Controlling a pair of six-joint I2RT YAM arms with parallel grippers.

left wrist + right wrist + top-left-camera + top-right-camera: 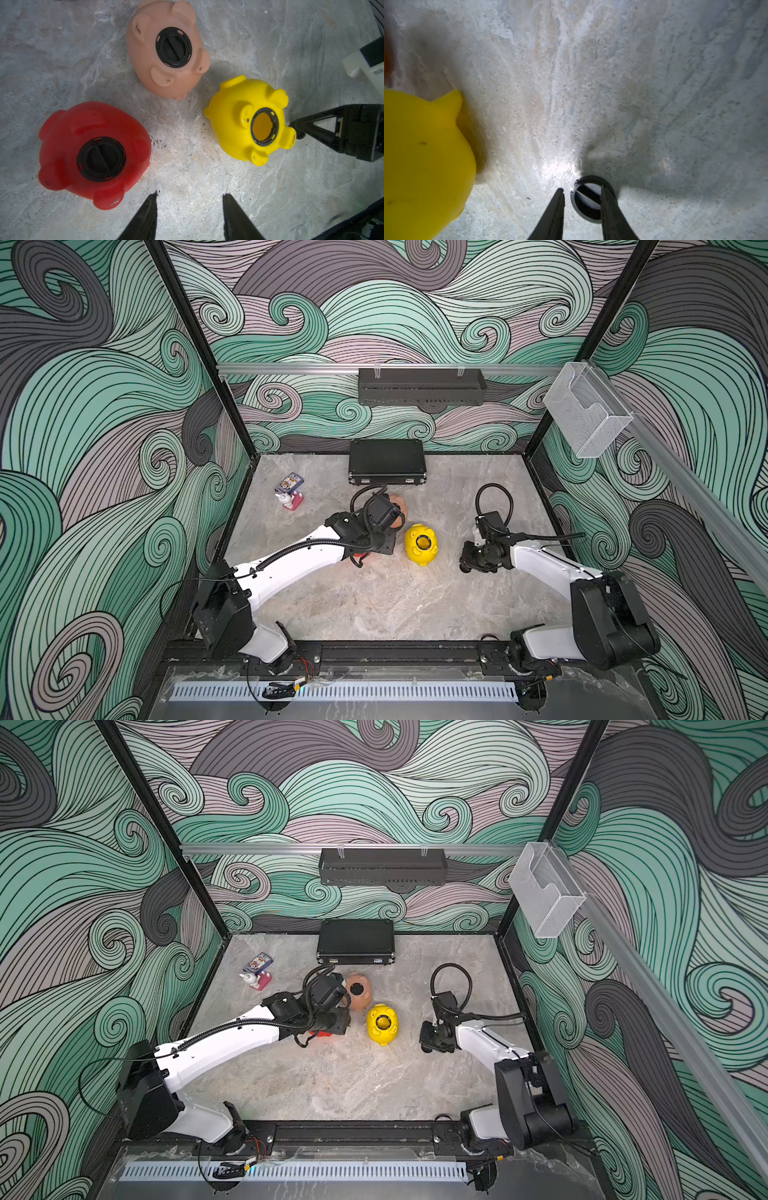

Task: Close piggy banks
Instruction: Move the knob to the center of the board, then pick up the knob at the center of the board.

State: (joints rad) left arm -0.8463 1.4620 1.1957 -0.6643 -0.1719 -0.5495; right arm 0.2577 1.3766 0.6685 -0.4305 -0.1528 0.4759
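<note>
Right of the yellow pig, whose belly hole faces up unplugged, the right tool sits low over the table, jaws partly open, one finger beside a loose black plug, one across it, gripping nothing. Left of the pig, the left tool hangs open and empty.

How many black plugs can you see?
3: a plug in the peach-pink pig, a plug in the red pig, a loose plug on the table at the right gripper.
</note>
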